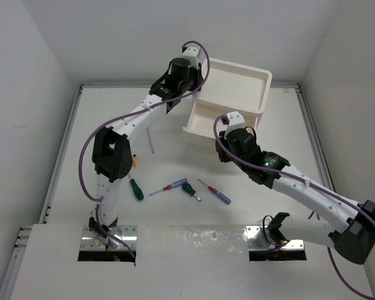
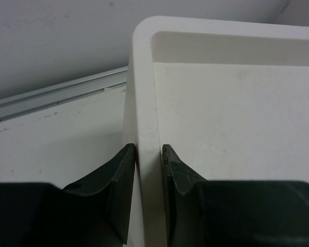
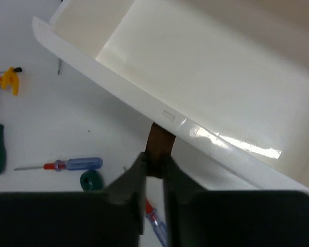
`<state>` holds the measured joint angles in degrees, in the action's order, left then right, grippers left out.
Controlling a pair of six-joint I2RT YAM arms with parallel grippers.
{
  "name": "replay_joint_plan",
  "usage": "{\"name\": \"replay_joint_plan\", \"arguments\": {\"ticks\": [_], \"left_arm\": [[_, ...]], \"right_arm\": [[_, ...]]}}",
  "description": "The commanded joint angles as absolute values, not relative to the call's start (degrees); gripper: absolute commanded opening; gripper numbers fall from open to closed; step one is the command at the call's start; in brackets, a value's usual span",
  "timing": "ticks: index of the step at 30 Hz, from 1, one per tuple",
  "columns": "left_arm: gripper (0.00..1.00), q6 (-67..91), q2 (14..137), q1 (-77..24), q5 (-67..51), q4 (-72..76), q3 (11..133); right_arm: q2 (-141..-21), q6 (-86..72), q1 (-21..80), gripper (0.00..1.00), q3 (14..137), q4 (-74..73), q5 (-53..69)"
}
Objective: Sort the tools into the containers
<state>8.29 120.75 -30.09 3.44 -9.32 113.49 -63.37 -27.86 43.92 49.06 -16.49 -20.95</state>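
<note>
The containers are a white box unit with a recessed top and one drawer pulled out toward the arms. My left gripper is shut on the unit's left rim wall; in the top view it sits at the box's left side. My right gripper is shut on the drawer's red-brown tab, at the drawer front. The tools lie loose on the table: a green-handled screwdriver, a short green-handled one and a blue-handled one. The open drawer shows nothing inside.
A thin metal shaft lies left of the drawer. A small yellow piece rests near the left arm. Below my right fingers lie a blue-handled screwdriver, a green handle end and a red-and-blue one. White walls enclose the table.
</note>
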Motion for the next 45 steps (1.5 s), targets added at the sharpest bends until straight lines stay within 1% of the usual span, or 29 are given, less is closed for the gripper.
{"name": "replay_joint_plan", "arguments": {"ticks": [1,2,3,4,6,7,8,9,10,11,12,13,14,16,18,19,20,21,23,24,25,27,29,32,35,37,42,45], "left_arm": [[0.05,6.5,119.8,-30.3,1.2,-11.9,115.2],[0.11,6.2,119.9,-30.2,0.7,-12.0,115.9],[0.21,5.6,119.9,-30.3,0.3,-12.1,116.4],[0.27,4.5,119.9,-30.2,0.0,-12.7,117.1],[0.39,2.3,119.6,-30.2,-1.8,-13.3,119.8],[0.44,1.4,119.4,-30.2,-2.4,-14.1,120.8],[0.49,0.5,119.4,-30.1,-3.4,-14.6,123.5],[0.59,-1.6,119.3,-30.1,-3.8,-15.2,124.9],[0.66,-2.3,119.0,-30.1,-4.0,-16.3,126.5],[0.72,-2.8,118.7,-30.1,-4.2,-16.7,128.9],[0.84,-3.4,117.7,-30.1,-4.2,-16.8,129.9],[0.87,-3.1,117.0,-29.9,-2.6,-17.2,130.7],[0.94,-1.9,115.9,-29.6,-1.2,-17.2,131.1],[1.00,3.1,113.0,-26.9,-1.1,-18.2,131.4],[1.00,9.2,111.5,-21.6,-2.0,-20.9,131.0],[1.00,10.8,111.0,-19.4,-2.9,-21.5,127.9],[0.94,12.5,109.9,-16.1,-2.4,-21.9,125.5],[0.92,12.1,109.5,-15.0,-0.4,-22.1,119.9],[0.88,9.2,108.8,-13.6,2.5,-22.1,114.5],[0.89,7.6,108.9,-13.4,3.2,-22.0,112.1],[0.91,6.2,109.0,-13.4,2.5,-21.7,107.6],[0.93,4.8,110.0,-13.4,1.8,-21.5,103.0],[0.95,5.4,112.6,-12.9,1.8,-21.9,101.6],[0.95,9.3,117.4,-11.2,1.1,-24.3,102.0],[0.94,9.0,120.4,-10.8,5.4,-24.8,102.3],[0.90,8.5,121.3,-10.8,8.1,-23.7,100.5],[0.87,8.3,125.9,-10.7,10.8,-22.9,98.7],[0.79,8.3,128.3,-10.5,9.6,-22.5,97.9]], "right_arm": [[-60.6,-20.8,44.9,0.24,53.1,-23.8,-16.7],[-60.6,-19.8,44.9,0.37,53.8,-24.7,-16.6],[-60.6,-17.4,44.9,0.58,55.4,-25.4,-16.2],[-60.3,-16.2,44.9,0.66,56.1,-26.3,-15.6],[-59.6,-13.1,45.0,0.76,58.3,-26.5,-13.2],[-59.2,-12.2,45.0,0.83,59.1,-27.2,-12.6],[-59.2,-11.5,44.9,0.86,60.1,-27.9,-12.1],[-59.2,-10.6,44.9,0.89,62.6,-28.7,-11.8],[-59.6,-10.4,44.9,0.98,63.8,-30.0,-11.8],[-59.9,-10.2,44.9,0.99,66.2,-30.5,-11.6],[-60.4,-10.2,44.8,0.99,67.5,-31.3,-11.0],[-61.6,-10.4,44.9,0.99,69.0,-33.0,-10.9],[-62.4,-10.6,44.9,0.99,71.9,-34.2,-10.9],[-64.4,-11.9,44.9,0.99,74.8,-37.8,-12.8],[-64.9,-13.8,44.8,0.99,77.6,-40.2,-16.2],[-65.0,-14.4,44.8,0.99,78.3,-40.7,-17.4],[-64.6,-15.0,44.8,0.99,79.3,-41.0,-18.4],[-64.3,-14.9,44.7,0.99,79.4,-41.0,-19.9],[-62.9,-14.6,44.8,0.99,78.6,-40.5,-21.9],[-62.5,-14.7,44.8,0.99,78.1,-39.8,-24.1],[-62.2,-14.7,44.7,0.99,77.4,-39.6,-25.0],[-61.8,-14.5,44.8,0.99,76.7,-38.9,-25.7],[-62.2,-14.3,44.7,0.99,75.8,-38.8,-25.8],[-62.5,-14.7,44.8,0.99,74.4,-39.2,-26.1],[-62.1,-15.4,44.8,0.99,72.8,-38.6,-26.2],[-61.5,-15.8,44.8,0.99,71.2,-38.1,-26.2],[-60.6,-18.5,44.8,0.99,67.5,-36.6,-26.0],[-60.6,-19.5,44.8,0.99,66.6,-36.9,-26.2]]}}
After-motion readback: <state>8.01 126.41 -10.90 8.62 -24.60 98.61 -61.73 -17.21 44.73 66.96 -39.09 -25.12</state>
